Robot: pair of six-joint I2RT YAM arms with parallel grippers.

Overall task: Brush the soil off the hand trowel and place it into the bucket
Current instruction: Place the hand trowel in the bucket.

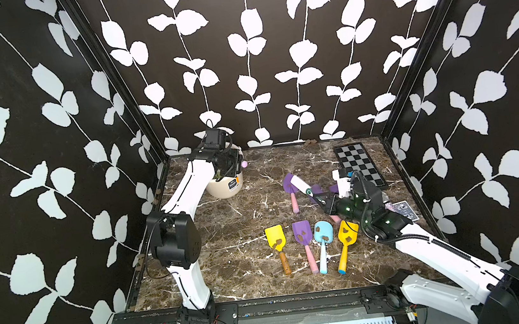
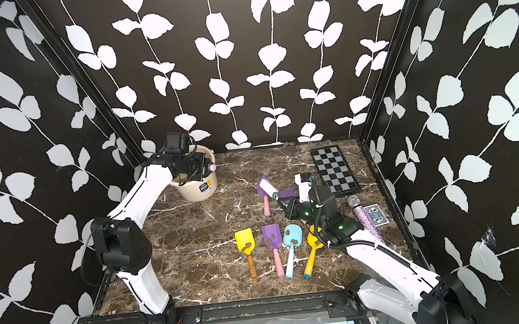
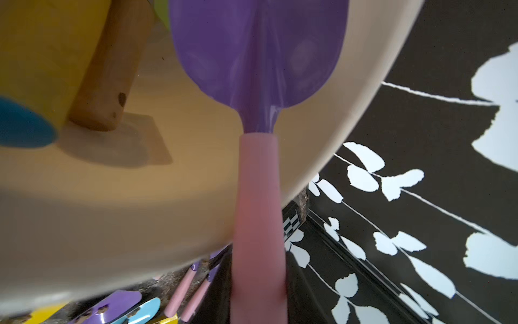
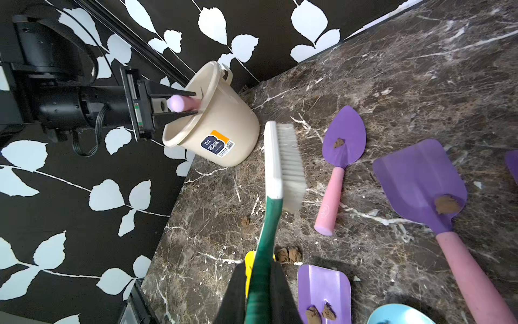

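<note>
My left gripper [image 4: 196, 102] is shut on the pink handle of a purple hand trowel [image 3: 258, 56]. It holds the trowel at the rim of the cream bucket [image 1: 224, 188], with the blade down inside and no soil showing on it. My right gripper [image 4: 259, 297] is shut on the green handle of a white-bristled brush [image 4: 283, 160]. The brush hangs over the table beside a purple pointed trowel [image 4: 344, 134] that carries a clump of soil [image 4: 338, 143]. In both top views, soil-spotted yellow [image 1: 275, 237], purple [image 1: 302, 232], blue [image 1: 322, 232] and yellow [image 1: 347, 232] trowels lie in a row.
A yellow trowel with a wooden handle [image 3: 109, 70] lies in the bucket. Near the right arm lies a square purple trowel [image 4: 420, 179] with soil. A checkerboard [image 1: 360, 164], a glitter microphone [image 2: 364, 217] and a card deck [image 2: 375, 216] sit at the right. Loose soil clumps [image 4: 288, 255] dot the marble.
</note>
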